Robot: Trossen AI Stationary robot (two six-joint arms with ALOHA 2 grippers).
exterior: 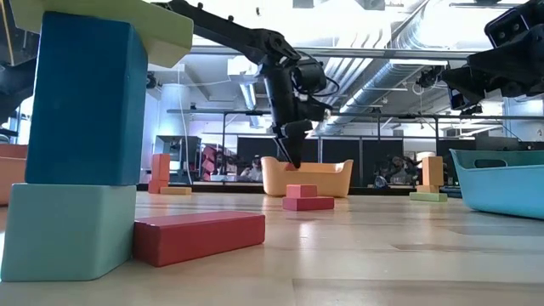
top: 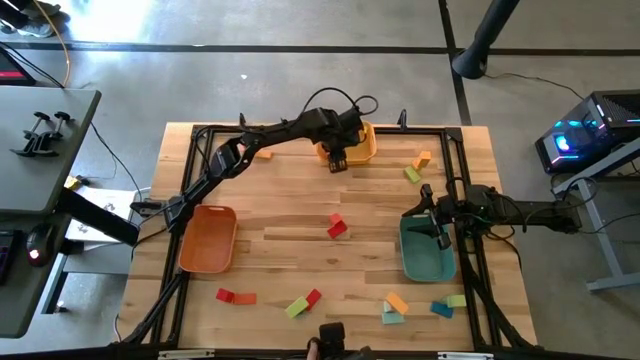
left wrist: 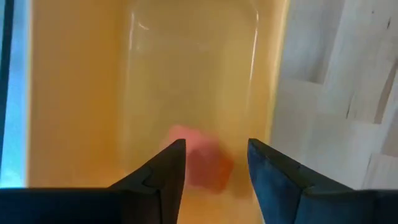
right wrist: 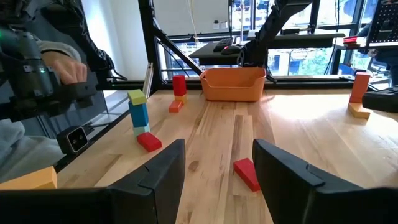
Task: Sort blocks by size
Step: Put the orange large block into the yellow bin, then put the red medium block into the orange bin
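A pale butcher-block tabletop [top: 300,250] of glued wood strips, edged by a black metal frame, stands on a grey concrete floor. Three smooth plastic trays sit on it: a yellow tray [top: 362,143] at twelve o'clock, an orange tray [top: 208,238] at nine o'clock and a teal tray [top: 425,250] at three o'clock.

The left end effector [top: 337,163] hangs over the front lip of the yellow tray, fingers apart. In its wrist view a blurred reddish block [left wrist: 202,160] lies on the tray floor between the finger tips, seemingly untouched, though the blur makes that uncertain. The right end effector [top: 440,236] hovers above the teal tray with its fingers apart and nothing between them.

The remaining blocks, matte and wooden-looking, are scattered. Two red pieces [top: 337,226] lie at the centre. An orange and a green block [top: 417,168] sit at about one o'clock, and one orange block [top: 263,154] at eleven. Along the six o'clock edge lie a red pair [top: 235,297], a green and red pair [top: 302,303], and a stacked cluster of orange, teal, blue and green [top: 420,303].

No writing is readable.
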